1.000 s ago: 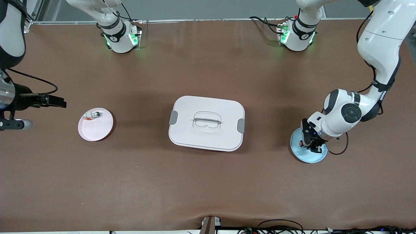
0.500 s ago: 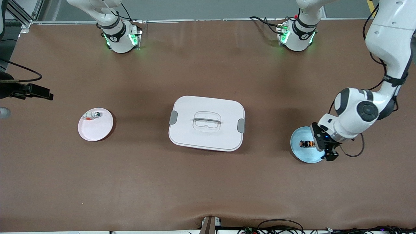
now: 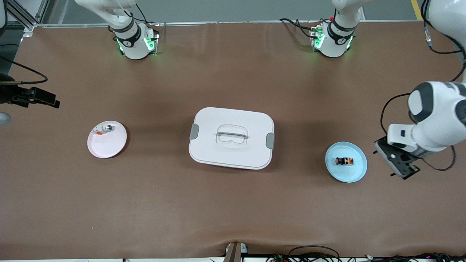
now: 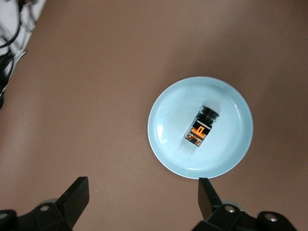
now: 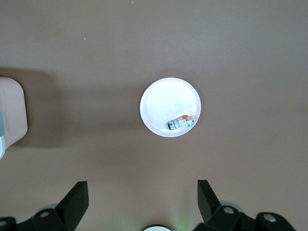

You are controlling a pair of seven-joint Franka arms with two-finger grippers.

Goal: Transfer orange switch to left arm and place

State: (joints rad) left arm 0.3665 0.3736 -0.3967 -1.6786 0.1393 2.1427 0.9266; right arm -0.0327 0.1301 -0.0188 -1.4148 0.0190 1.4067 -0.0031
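Front view: orange switch lies on its side on the blue plate, at the box's 3 o'clock; left gripper, wide open and empty, hangs beside the plate, apparently after release, while right gripper, open and empty, waits above the pink plate.

A brown tabletop carried 2 small round plates. A pink plate sat toward the right arm's end, and on it, near the rim farther from the front camera, lay a small silver-and-white part with a red bit; the right wrist view showed the same part close to that plate's edge. A light blue plate sat toward the left arm's end, slightly nearer to the front camera than the pink one. Black cables ran along the tabletop's nearest edge.
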